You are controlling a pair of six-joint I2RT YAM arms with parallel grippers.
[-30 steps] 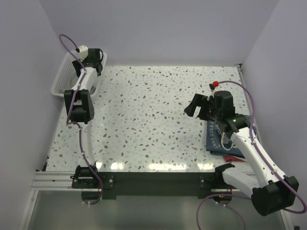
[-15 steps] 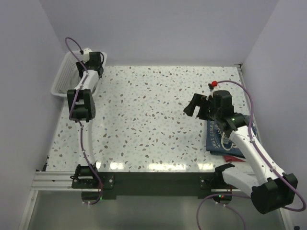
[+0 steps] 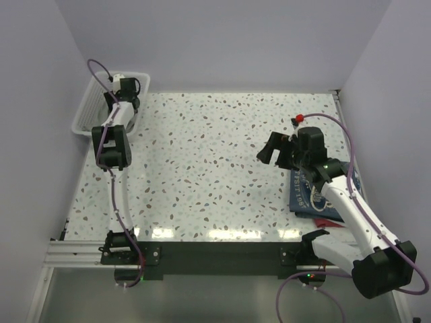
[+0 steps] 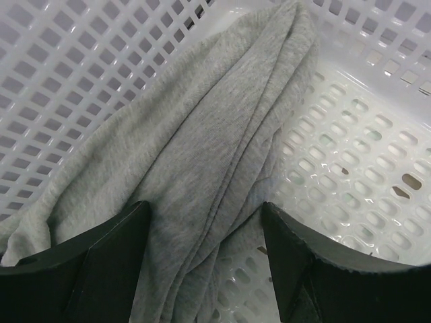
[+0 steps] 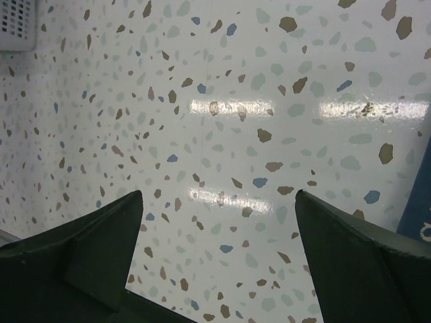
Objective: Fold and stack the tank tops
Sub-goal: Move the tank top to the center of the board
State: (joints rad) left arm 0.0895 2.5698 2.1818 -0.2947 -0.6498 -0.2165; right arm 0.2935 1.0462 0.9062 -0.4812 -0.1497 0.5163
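Observation:
A crumpled light grey tank top (image 4: pixel 202 141) lies inside the white mesh basket (image 4: pixel 357 168). My left gripper (image 4: pixel 205 215) is open, its fingers either side of a bunched fold of the grey cloth; in the top view it (image 3: pixel 124 87) reaches down into the basket (image 3: pixel 87 111) at the far left. A folded navy tank top with white lettering (image 3: pixel 306 192) lies at the right edge, a red one (image 3: pixel 328 221) showing beneath it. My right gripper (image 3: pixel 277 151) is open and empty, held over bare table left of the navy top; that top's blue edge (image 5: pixel 419 208) shows in the right wrist view.
The speckled table (image 3: pixel 202 168) lies between the basket and the stack. The basket's corner (image 5: pixel 15 23) shows far off in the right wrist view. Walls close in on the left, back and right.
My left gripper has moved deeper into the basket. My right gripper has barely shifted.

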